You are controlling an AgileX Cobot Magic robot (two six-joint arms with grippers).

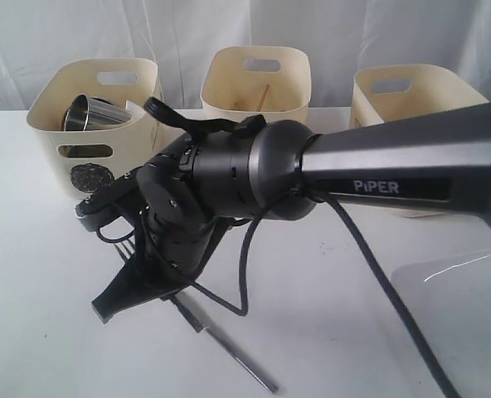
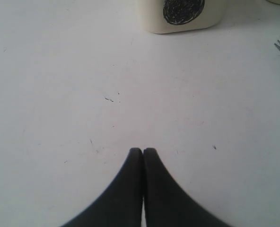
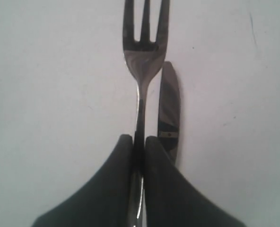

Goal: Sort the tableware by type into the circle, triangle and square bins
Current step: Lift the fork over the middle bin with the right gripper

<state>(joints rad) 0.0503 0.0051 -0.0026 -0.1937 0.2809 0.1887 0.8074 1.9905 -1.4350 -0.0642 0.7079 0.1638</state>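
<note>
Now the right claw (image 3: 139,142) was pinched tight on the fork's (image 3: 142,56) handle, the knife (image 3: 169,104) lying on the table (image 3: 45,71) just beside it. Left claw (image 2: 143,152) was closed and empty, well short of the circle bin (image 2: 182,14).

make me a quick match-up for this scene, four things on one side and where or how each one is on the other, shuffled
1 fork
2 knife
3 steel mug
4 left gripper

A inside the circle bin
B shut, empty, over the table
C pinched in the right gripper
D lying beside the fork, not gripped

Pairs: 1-C, 2-D, 3-A, 4-B
</note>
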